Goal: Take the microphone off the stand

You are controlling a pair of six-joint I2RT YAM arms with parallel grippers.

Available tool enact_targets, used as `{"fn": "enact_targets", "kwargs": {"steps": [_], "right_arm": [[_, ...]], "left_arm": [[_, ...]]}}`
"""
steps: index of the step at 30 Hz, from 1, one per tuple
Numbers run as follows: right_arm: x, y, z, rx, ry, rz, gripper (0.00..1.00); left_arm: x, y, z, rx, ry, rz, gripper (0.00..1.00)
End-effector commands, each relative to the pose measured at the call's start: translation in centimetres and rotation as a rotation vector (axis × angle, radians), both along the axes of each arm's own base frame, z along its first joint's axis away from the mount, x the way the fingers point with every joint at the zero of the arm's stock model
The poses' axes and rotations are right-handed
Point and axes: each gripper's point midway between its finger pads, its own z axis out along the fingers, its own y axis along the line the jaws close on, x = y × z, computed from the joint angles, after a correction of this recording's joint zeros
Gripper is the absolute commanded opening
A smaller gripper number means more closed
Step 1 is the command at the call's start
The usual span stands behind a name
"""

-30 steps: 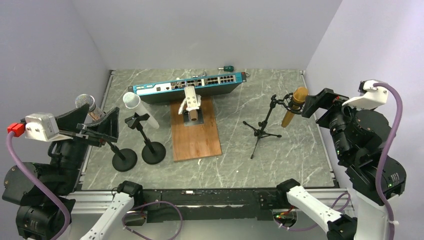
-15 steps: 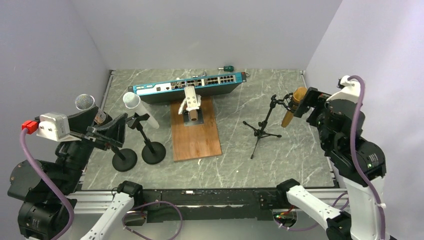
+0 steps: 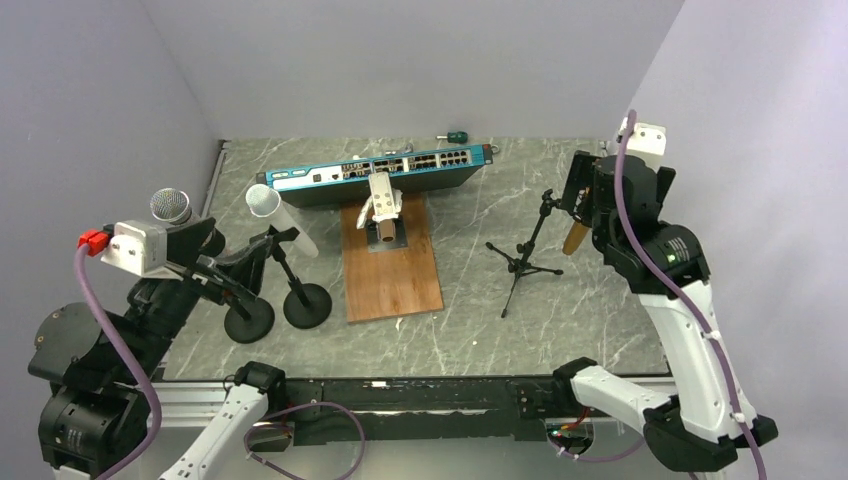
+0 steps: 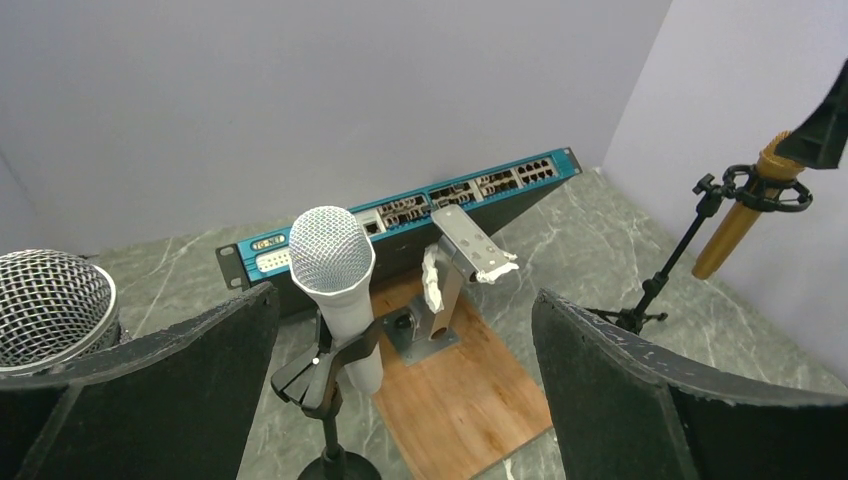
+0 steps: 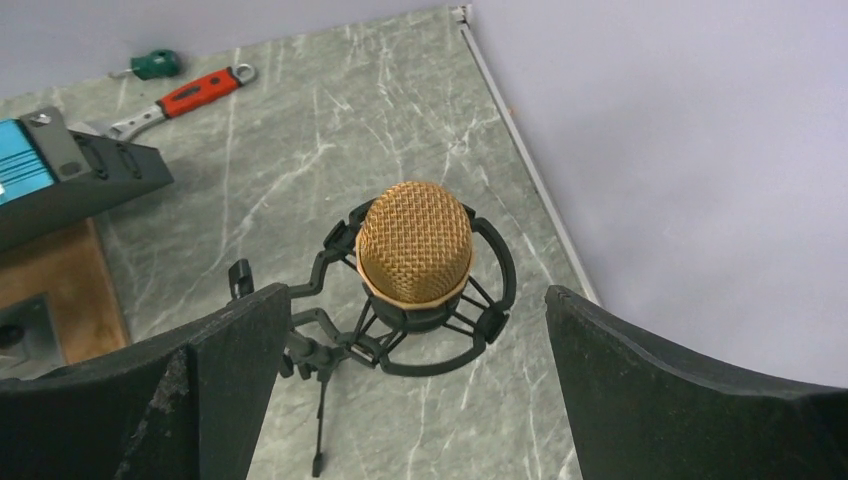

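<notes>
A gold microphone (image 5: 415,243) sits upright in a black shock mount (image 5: 492,318) on a small tripod stand (image 3: 520,262) at the right. My right gripper (image 5: 417,297) hovers open just above it, one finger on each side of the mesh head, touching nothing; from above this gripper (image 3: 580,195) covers the microphone's top. A white microphone (image 4: 335,275) is clipped on a round-base stand (image 3: 307,305) at the left. My left gripper (image 4: 405,300) is open and empty, short of it. A grey-mesh microphone (image 4: 50,310) stands by the left finger.
A blue network switch (image 3: 380,172) lies along the back. A wooden board (image 3: 392,265) with a metal bracket (image 3: 382,205) sits mid-table. A red-handled wrench (image 5: 195,90) and a green screwdriver (image 5: 155,65) lie at the back. The right wall is close to the tripod.
My right arm has swung from the table's right edge down and left over the gold microphone. My left arm has moved right toward the white microphone's stand. Both grippers stayed open.
</notes>
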Motion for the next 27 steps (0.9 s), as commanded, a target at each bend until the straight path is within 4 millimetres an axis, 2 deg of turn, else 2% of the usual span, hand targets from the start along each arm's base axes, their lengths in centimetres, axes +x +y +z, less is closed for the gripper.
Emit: {"fn": "enact_targets", "kwargs": {"steps": [1, 7, 11, 16, 24, 27], "right_arm": [[1.5, -0.7, 1.0, -0.053, -0.046, -0.042, 0.99], [2.7, -1.1, -0.1, -0.044, -0.022, -0.04, 0.92], [3.3, -1.9, -1.5, -0.021, 0.0, -0.039, 0.81], [3.8, -2.5, -2.5, 0.017, 0.008, -0.011, 0.74], [4.4, -1.9, -2.5, 0.0, 0.001, 0.046, 0.53], [4.3, -1.9, -1.8, -0.007, -0.005, 0.05, 0.47]], "left_arm": [[0.5, -0.6, -0.1, 0.043, 0.017, -0.029, 0.99], [0.5, -0.8, -0.5, 0.057, 0.025, -0.038, 0.99], [0.5, -0.7, -0.6, 0.063, 0.027, -0.033, 0.99], [0.3, -0.6, -0.4, 0.061, 0.017, -0.035, 0.99], [0.2, -1.0, -0.3, 0.048, 0.017, -0.056, 0.99], [0.2, -1.0, -0.1, 0.052, 0.014, -0.053, 0.99]]}}
